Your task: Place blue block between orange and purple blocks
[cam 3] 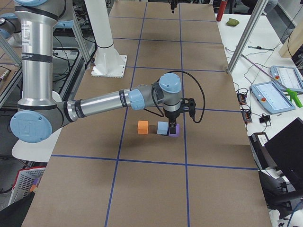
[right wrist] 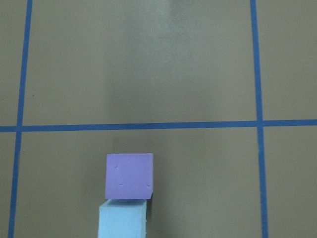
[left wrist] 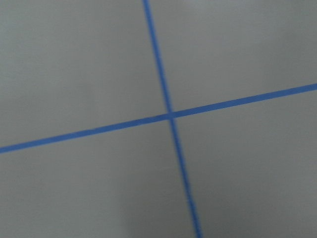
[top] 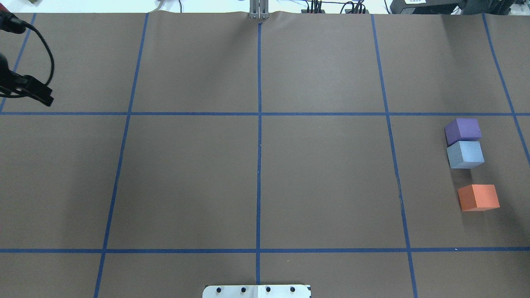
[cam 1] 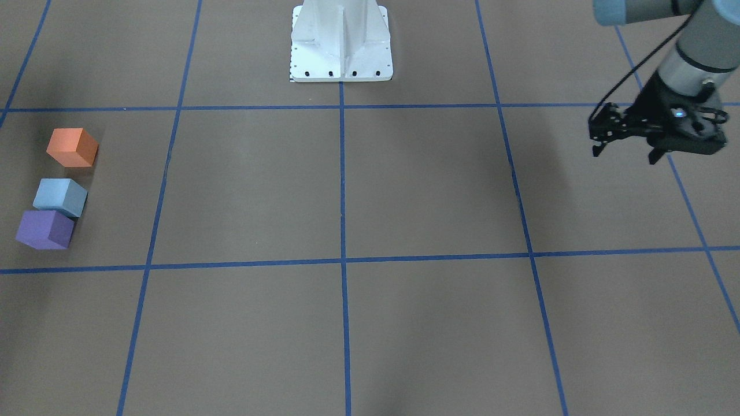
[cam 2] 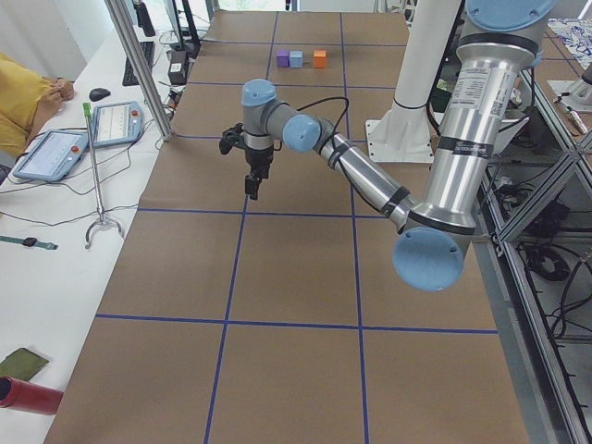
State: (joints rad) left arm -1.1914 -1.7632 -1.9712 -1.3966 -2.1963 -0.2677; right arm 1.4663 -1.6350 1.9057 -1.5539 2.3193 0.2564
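Left pincer (cam 1: 624, 156) agape above table (cam 1: 404, 190)

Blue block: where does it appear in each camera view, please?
Front-facing: blue block far left, mid-height.
Overhead: blue block far right, mid-height.
Exterior left: blue block top centre, small.
Exterior right: blue block at centre.
Left wrist: not in it.
Right wrist: blue block at bottom edge, cut off.
Landmark: purple block, right next to it.
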